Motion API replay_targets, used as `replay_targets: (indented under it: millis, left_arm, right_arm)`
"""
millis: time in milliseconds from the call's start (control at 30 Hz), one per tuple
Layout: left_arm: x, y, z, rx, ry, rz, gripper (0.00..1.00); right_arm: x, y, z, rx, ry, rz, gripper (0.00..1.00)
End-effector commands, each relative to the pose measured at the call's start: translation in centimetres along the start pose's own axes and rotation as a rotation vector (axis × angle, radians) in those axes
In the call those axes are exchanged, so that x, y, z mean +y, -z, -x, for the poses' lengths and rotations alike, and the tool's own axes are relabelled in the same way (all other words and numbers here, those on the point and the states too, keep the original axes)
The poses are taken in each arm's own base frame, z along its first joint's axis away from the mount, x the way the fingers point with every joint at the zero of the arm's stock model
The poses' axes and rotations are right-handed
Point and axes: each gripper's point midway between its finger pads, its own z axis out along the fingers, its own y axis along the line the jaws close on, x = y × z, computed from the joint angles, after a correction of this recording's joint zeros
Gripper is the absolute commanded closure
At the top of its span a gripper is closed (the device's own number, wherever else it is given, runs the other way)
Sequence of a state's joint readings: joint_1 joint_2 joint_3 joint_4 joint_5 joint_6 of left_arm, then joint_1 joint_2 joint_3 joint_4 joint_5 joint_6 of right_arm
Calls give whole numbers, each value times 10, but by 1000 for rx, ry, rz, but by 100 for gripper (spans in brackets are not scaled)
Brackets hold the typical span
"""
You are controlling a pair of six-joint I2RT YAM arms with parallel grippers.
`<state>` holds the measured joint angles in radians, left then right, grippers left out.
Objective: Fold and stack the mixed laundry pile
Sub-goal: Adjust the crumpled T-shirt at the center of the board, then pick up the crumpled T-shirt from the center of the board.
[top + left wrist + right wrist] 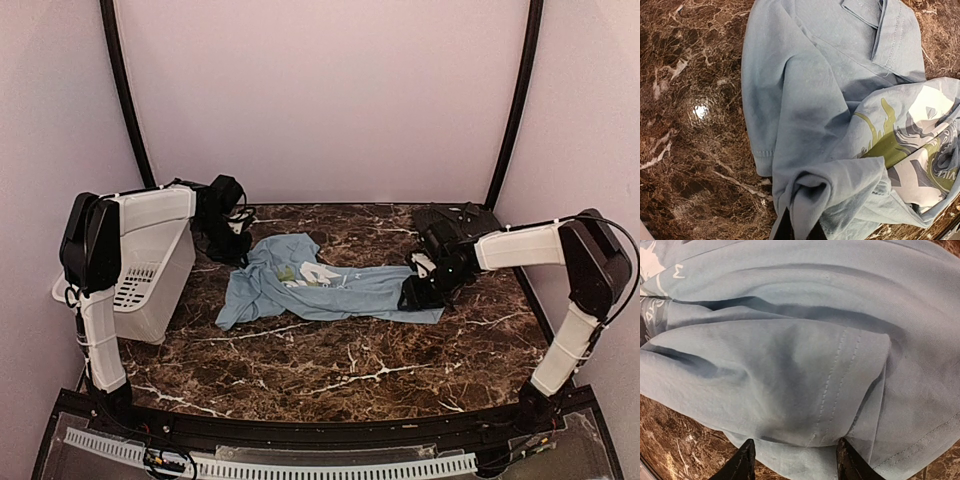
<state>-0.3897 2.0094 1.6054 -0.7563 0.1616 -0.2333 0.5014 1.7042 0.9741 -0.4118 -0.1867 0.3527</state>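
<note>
The light blue T-shirt [330, 288] lies stretched across the middle of the table, its white and green print [910, 145] facing up. My left gripper [238, 248] is at the shirt's far left end. In the left wrist view it [799, 231] is shut on a bunched fold of the blue cloth. My right gripper [420, 292] is at the shirt's right end. In the right wrist view it [795, 460] is open, jaws wide apart, with a stitched hem fold [840, 385] lying between them. The black shirt [455, 220] lies bunched at the back right, behind my right gripper.
A white plastic bin [150, 265] stands at the left edge, beside my left arm. The brown marble tabletop [340, 360] shows bare in front of the shirt. Pink walls close in the back and sides.
</note>
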Motion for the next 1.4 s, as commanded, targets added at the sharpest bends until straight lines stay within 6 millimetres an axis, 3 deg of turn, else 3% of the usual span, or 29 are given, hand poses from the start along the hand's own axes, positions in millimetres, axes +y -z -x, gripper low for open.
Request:
replay_targets:
  millis: [0, 200, 333, 533, 700, 800, 900, 967, 1000, 1033, 1133, 1267, 1367]
  left_arm:
    - [-6, 23, 14, -67, 3, -26, 100]
    - [-7, 21, 15, -67, 5, -32, 100]
    - [-7, 21, 15, -67, 3, -33, 100]
    - [-6, 22, 13, -62, 2, -26, 100]
    - [-6, 23, 17, -79, 1, -25, 100]
    - [-7, 22, 27, -99, 7, -39, 100]
    - [-4, 24, 53, -147, 57, -97, 100]
    - [0, 21, 67, -156, 74, -94, 100]
    - [6, 10, 69, -139, 85, -85, 100]
    - [6, 12, 76, -148, 93, -90, 100]
    - [11, -8, 76, -98, 110, -93, 100]
    - [21, -12, 76, -101, 128, -55, 99]
    - [22, -12, 77, -105, 124, -50, 99]
  right_arm:
    - [-4, -9, 2, -11, -51, 24, 46]
    - [-5, -15, 4, -12, -68, 33, 42]
    - [9, -7, 11, -45, -48, 112, 64]
    - [29, 35, 29, -156, -21, 181, 100]
    - [43, 71, 59, -260, -5, 245, 100]
    - [25, 73, 98, -300, -77, 255, 100]
    - [-6, 70, 154, -369, -186, 340, 68]
    - [-16, 65, 175, -368, -234, 435, 51]
    - [-21, 65, 186, -379, -228, 426, 45]
    - [-23, 62, 189, -373, -218, 407, 43]
    - [-24, 60, 180, -361, -180, 366, 42]
    - [-13, 65, 152, -347, -110, 325, 47]
    - [2, 57, 131, -314, -67, 315, 53]
